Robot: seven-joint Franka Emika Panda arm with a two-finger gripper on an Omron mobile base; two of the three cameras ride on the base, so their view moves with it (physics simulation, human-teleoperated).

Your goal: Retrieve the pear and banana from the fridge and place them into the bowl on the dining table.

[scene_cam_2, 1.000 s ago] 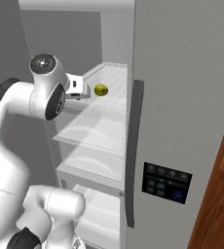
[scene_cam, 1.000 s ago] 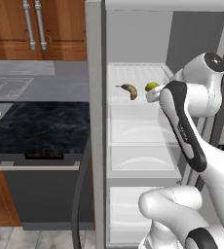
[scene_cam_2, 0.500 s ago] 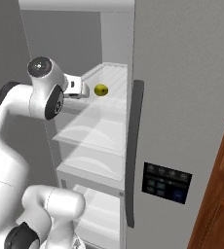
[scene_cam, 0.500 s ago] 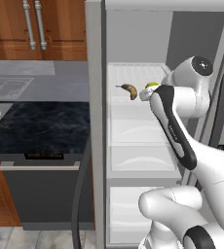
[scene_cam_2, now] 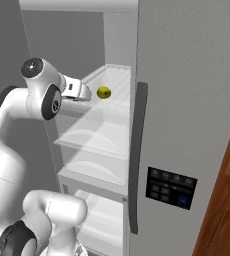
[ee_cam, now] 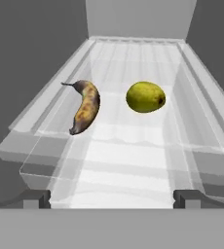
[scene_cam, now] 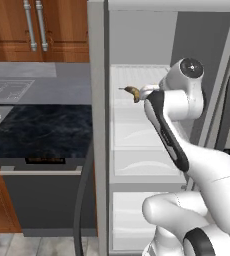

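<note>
The arm is reaching into the fridge (scene_cam_2: 187, 100) for the first pick, its gripper (ee_cam: 112, 198) gaping wide and holding nothing. The banana (ee_cam: 85, 107) and pear (ee_cam: 145, 97) are lying side by side, apart, on the upper glass shelf (ee_cam: 133, 160) just ahead. Next it is probably needing to centre on one fruit and push forward before closing

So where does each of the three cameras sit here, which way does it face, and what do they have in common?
Left base view: behind the arm on its left, facing the open fridge; banana on a shelf, white arm rising from lower right.
Right base view: behind on the right, looking into the same fridge; pear beyond the arm, which rises from lower left.
Hand view: on the hand, looking along the open claw down the shelf; both fingertips at bottom.
Shared: hand view holds both fruits, side by side and apart.
</note>
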